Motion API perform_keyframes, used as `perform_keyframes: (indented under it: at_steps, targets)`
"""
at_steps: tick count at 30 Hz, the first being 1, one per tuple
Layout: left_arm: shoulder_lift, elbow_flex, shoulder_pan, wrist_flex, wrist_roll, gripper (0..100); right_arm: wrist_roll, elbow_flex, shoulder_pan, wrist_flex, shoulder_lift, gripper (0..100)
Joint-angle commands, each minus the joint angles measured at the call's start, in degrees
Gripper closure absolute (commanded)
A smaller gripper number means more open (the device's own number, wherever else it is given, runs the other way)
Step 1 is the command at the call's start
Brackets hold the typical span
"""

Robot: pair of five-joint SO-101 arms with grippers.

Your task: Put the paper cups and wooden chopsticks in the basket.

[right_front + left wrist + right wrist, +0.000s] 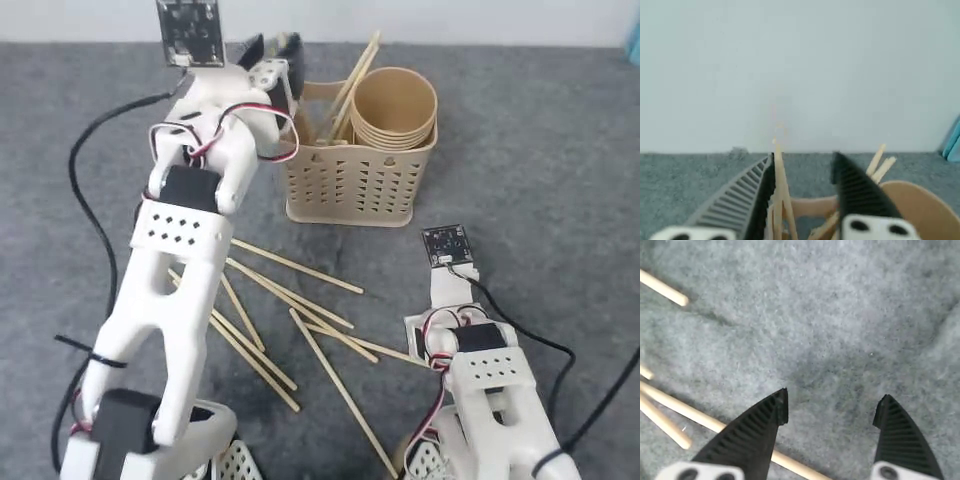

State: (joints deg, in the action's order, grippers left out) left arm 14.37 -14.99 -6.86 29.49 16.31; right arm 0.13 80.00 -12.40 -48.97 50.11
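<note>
The left gripper (803,156) is released, jaws apart, with one chopstick (779,185) leaning along a finger, above the basket (350,185) at its 9 o'clock rim. That arm stretches from 7 toward 12 o'clock. The right gripper (835,394), spread and holding nothing, points down at the carpet (540,150), its arm folded low at 5 o'clock. One stack of paper cups (395,105) fills the basket's 3 o'clock half, with at least three upright sticks (358,68) beside it. About eight loose chopsticks (300,268) lie at its 6 o'clock.
</note>
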Motion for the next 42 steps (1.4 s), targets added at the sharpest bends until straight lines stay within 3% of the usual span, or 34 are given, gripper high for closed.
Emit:
perform_keyframes:
  at_steps: [1,7,11,18,21,29,42]
  targets:
    - [2.99,2.86,0.44,3.87,1.41,75,1.05,-0.35,0.66,0.84,0.57,71.4]
    - [2.90,17.27,6.42,20.57,2.20,83,1.05,-0.35,0.66,0.66,0.57,71.4]
    - [2.81,26.86,14.95,35.52,8.70,86,1.05,-0.35,0.66,0.57,0.57,71.4]
    - [1.41,26.51,30.95,51.16,14.59,86,1.05,0.62,0.40,0.75,1.01,71.4]
    - [-0.79,19.56,32.88,50.64,14.42,86,1.05,0.88,0.40,0.92,1.10,71.4]
    - [-12.31,0.48,33.05,37.27,14.33,86,1.05,1.05,0.40,0.92,1.10,71.4]
    - [-27.08,-2.07,28.40,22.77,14.15,86,1.14,1.05,0.40,0.92,1.10,71.4]
